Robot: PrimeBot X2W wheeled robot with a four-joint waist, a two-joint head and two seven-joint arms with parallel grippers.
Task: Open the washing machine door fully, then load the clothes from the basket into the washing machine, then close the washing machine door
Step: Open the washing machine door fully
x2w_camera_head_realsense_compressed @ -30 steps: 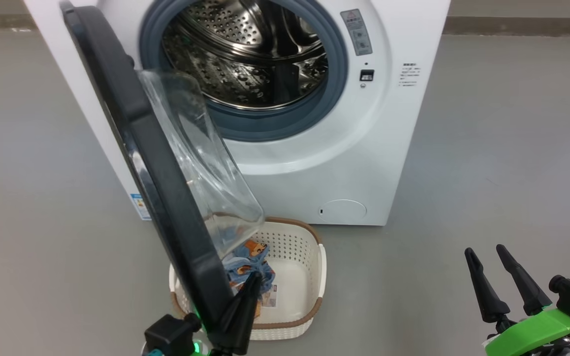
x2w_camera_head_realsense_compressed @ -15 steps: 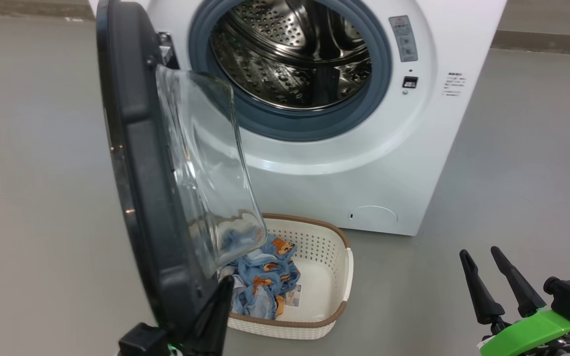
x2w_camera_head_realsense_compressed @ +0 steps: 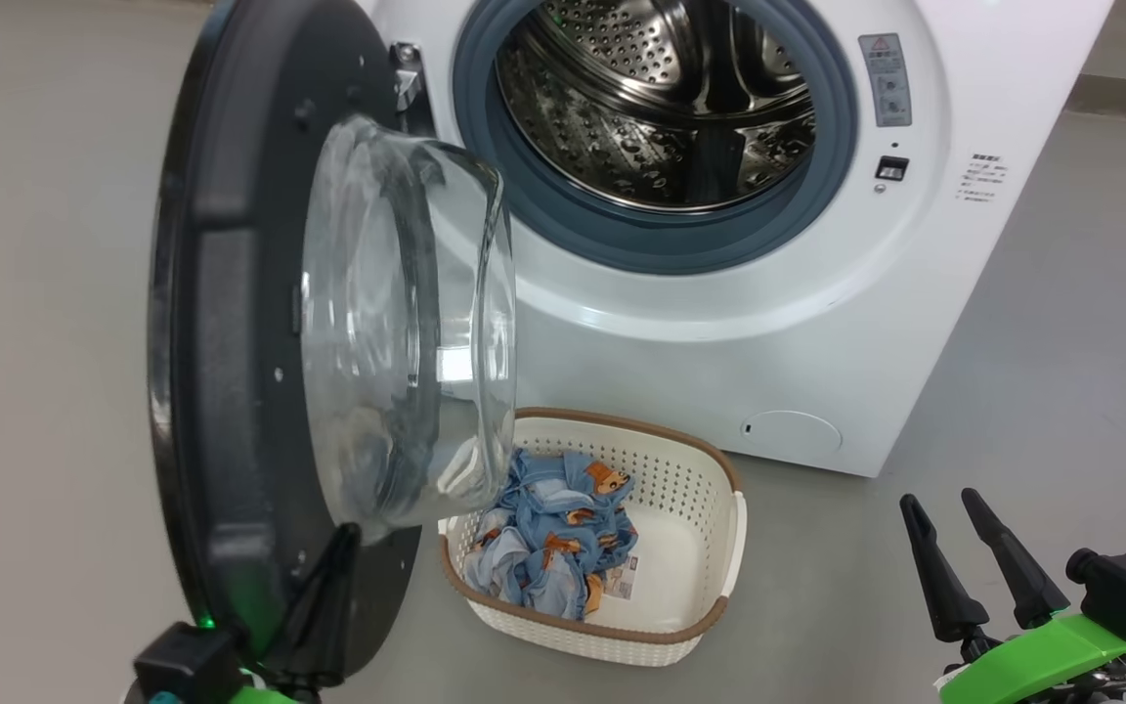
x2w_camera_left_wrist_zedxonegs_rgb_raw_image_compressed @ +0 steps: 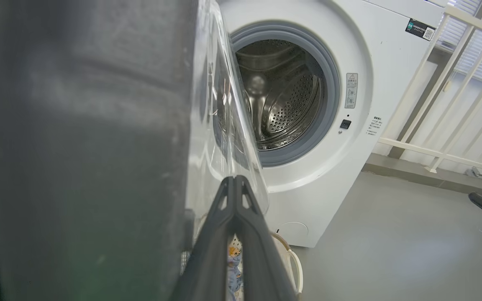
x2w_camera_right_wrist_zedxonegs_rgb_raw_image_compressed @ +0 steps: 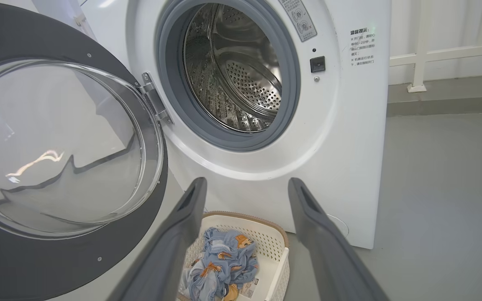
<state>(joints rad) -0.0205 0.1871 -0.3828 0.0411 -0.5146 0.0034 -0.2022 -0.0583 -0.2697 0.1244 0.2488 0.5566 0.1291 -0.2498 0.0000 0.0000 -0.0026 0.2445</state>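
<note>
The washing machine (x2w_camera_head_realsense_compressed: pixel 915 323) stands ahead with its steel drum (x2w_camera_head_realsense_compressed: pixel 661 108) exposed. The washing machine door (x2w_camera_head_realsense_compressed: pixel 221 342) hangs open to the left, glass bowl (x2w_camera_head_realsense_compressed: pixel 397 323) facing right. My left gripper (x2w_camera_head_realsense_compressed: pixel 346 533) is shut, its fingers lying against the inner face of the door's lower rim; in the left wrist view the left gripper (x2w_camera_left_wrist_zedxonegs_rgb_raw_image_compressed: pixel 234 179) rises beside the door (x2w_camera_left_wrist_zedxonegs_rgb_raw_image_compressed: pixel 78 146). The basket (x2w_camera_head_realsense_compressed: pixel 710 606) sits on the floor before the machine, holding the blue bear-print clothes (x2w_camera_head_realsense_compressed: pixel 553 543). My right gripper (x2w_camera_head_realsense_compressed: pixel 937 501) stands open and empty, right of the basket. In the right wrist view the right gripper (x2w_camera_right_wrist_zedxonegs_rgb_raw_image_compressed: pixel 247 184) frames the clothes (x2w_camera_right_wrist_zedxonegs_rgb_raw_image_compressed: pixel 224 263).
Grey floor surrounds the machine. A white railing (x2w_camera_left_wrist_zedxonegs_rgb_raw_image_compressed: pixel 454 83) runs behind and to the right of it. A round flap (x2w_camera_head_realsense_compressed: pixel 793 430) sits low on the machine's front. The open door overhangs the basket's left end.
The door has swung wider open to the left, with my shut left gripper moving along against it. The head camera has shifted. The right gripper is still open and empty.
</note>
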